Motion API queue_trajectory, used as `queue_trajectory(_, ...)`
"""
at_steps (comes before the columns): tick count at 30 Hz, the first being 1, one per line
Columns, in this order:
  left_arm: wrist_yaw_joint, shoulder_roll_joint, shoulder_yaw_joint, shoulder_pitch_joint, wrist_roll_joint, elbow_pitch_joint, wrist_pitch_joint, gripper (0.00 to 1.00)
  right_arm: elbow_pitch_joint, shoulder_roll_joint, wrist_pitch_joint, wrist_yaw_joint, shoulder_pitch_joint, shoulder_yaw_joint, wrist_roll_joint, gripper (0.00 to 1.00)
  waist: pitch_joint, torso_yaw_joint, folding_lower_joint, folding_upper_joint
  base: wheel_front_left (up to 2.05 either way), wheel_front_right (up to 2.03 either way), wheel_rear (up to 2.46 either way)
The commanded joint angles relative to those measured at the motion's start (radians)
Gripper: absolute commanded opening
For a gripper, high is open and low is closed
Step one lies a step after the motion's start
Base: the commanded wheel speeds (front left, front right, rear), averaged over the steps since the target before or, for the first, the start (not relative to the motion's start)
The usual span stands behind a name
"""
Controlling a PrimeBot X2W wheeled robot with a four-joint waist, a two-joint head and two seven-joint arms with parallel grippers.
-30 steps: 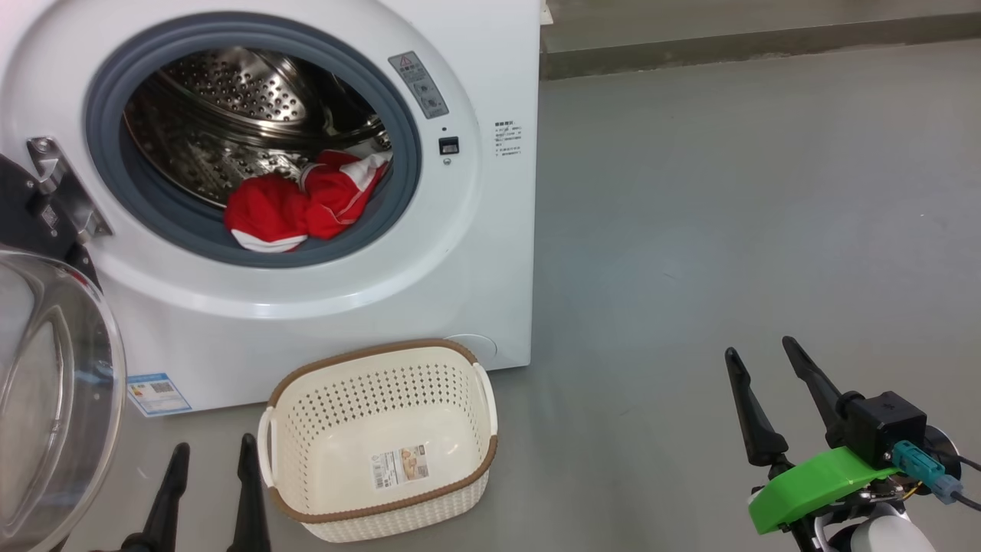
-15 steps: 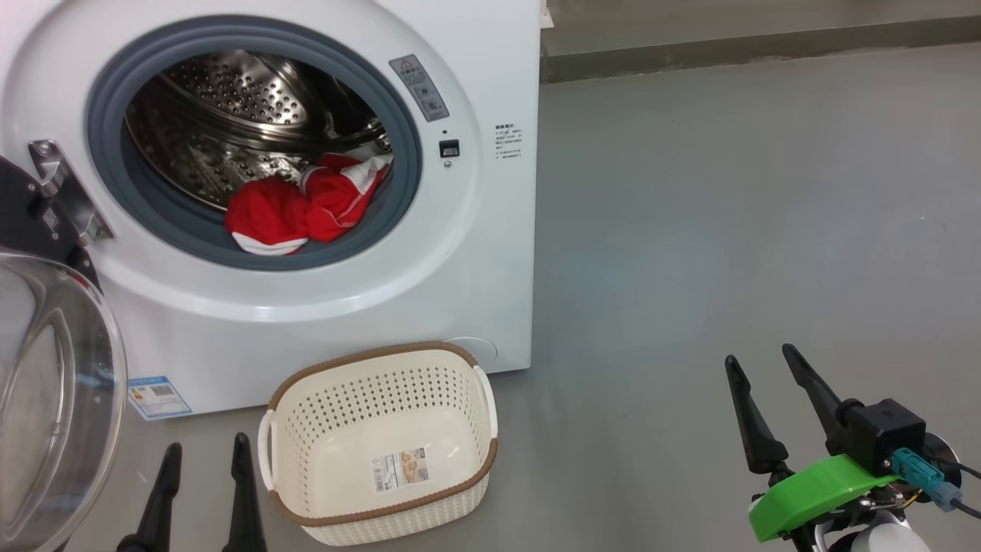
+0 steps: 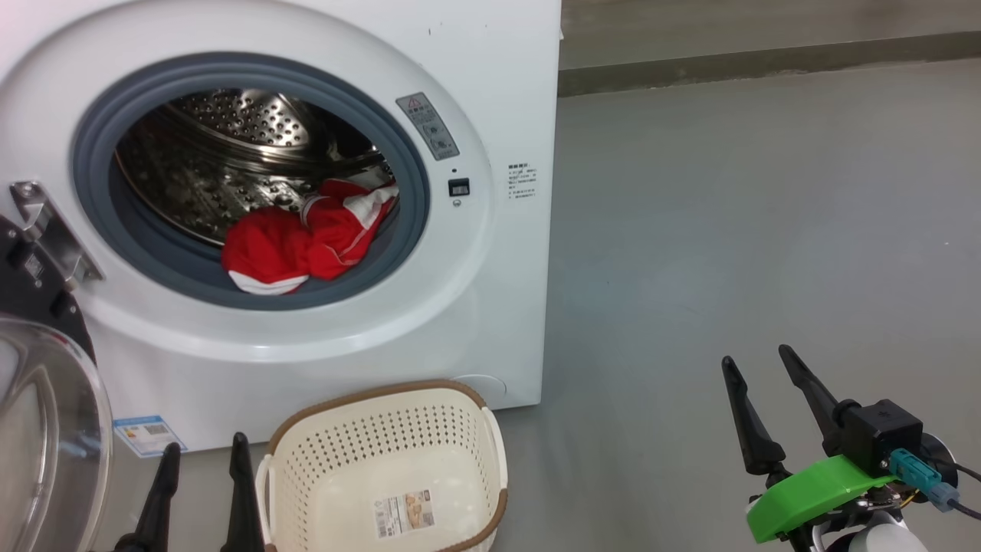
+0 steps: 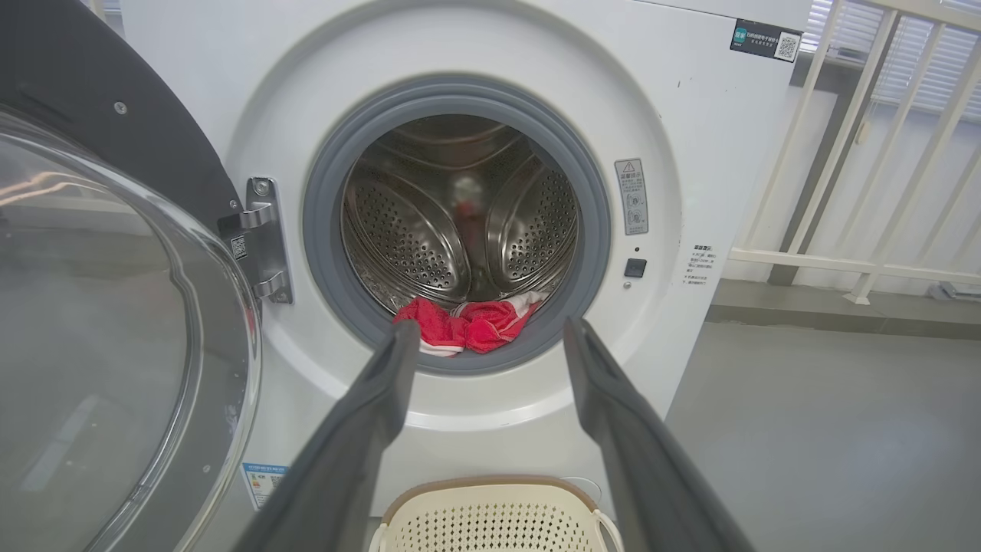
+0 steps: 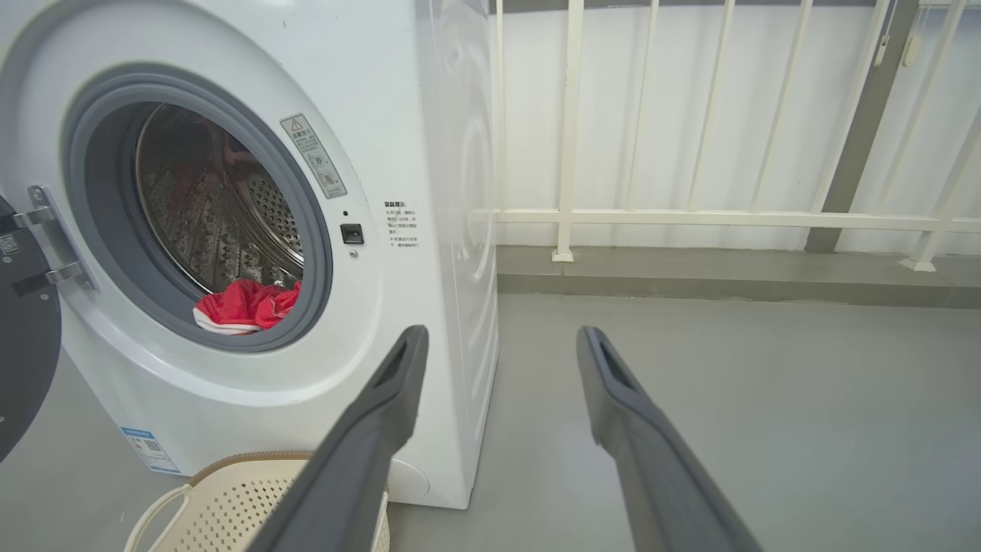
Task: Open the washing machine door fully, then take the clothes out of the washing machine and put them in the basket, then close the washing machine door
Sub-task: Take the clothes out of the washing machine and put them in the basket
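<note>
Grey floor (image 3: 728,230) fronts the washing machine (image 3: 490,307), door (image 3: 46,429) swung wide. Left gripper (image 3: 205,445) and right gripper (image 3: 756,356): fingers spread, empty. Red clothes (image 3: 299,245) sit low in the drum (image 3: 230,146); reach low and pinch a thick fold.

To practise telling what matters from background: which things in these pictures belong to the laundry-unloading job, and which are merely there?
Belong to the job: washing machine; washing machine door, swung open; clothes, in the drum; basket, with no clothes in it.

Merely there: white railing; warning sticker; grey floor.
</note>
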Motion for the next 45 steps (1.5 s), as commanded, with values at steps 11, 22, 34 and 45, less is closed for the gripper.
queue_trajectory(11, 0.001, 0.017, 0.022, -0.032, -0.005, -0.016, -0.008, 1.00, -0.024, -0.003, -0.007, 0.006, -0.027, 0.034, -0.005, 1.00, 0.000, 0.003, 0.0000, 0.0000, 0.49, -0.49, 0.00)
queue_trajectory(22, 0.003, 0.017, 0.019, -0.037, -0.012, -0.011, -0.011, 1.00, -0.024, -0.003, -0.009, 0.006, -0.025, 0.043, -0.003, 1.00, -0.003, 0.004, 0.0000, 0.0000, 0.00, 0.00, 0.00)
queue_trajectory(34, 0.005, 0.022, 0.015, -0.043, -0.013, -0.003, -0.013, 1.00, -0.026, -0.003, -0.005, 0.006, -0.024, 0.048, -0.010, 1.00, -0.001, 0.012, 0.0000, 0.0000, 0.00, 0.00, 0.00)
queue_trajectory(45, 0.008, 0.010, -0.009, -0.088, -0.008, 0.024, -0.009, 1.00, -0.045, -0.003, 0.000, 0.006, -0.028, 0.048, -0.019, 1.00, 0.034, 0.030, 0.0000, 0.0000, 0.00, 0.00, 0.00)
